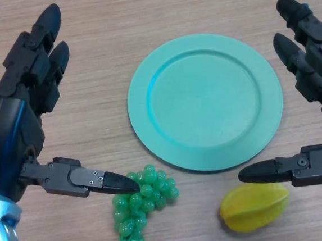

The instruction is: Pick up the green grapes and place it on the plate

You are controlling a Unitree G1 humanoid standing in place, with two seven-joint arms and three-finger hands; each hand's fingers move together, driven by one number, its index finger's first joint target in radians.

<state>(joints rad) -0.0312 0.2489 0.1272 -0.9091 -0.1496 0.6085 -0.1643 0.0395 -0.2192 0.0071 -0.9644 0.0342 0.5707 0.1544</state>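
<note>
Green grapes (143,204) are seen lying on the wooden table (141,21) near its front edge, just short of the rim of the teal plate (204,102), which is bare and sits further back toward the middle. The bunch is spread with its fuller cluster toward the plate and a narrower tail running toward the front edge, partly cut off by the frame. The left hand (19,116) is held wide open, fingers straight and pointing away, with the thumb reaching across so that its tip overlaps the upper left of the bunch; whether it is actually touching cannot be told. The right hand (316,84) is likewise open and holding nothing, its thumb stretched above a yellow starfruit (253,207) that rests near the front edge, right of the grapes.

The bunch is judged to be light and lumpy, probably a glossy plastic model, so individual berries may slip and the tail may dangle when lifted. A hold is best taken across the thick upper cluster, where thumb and fingers can close round the most bulk
</note>
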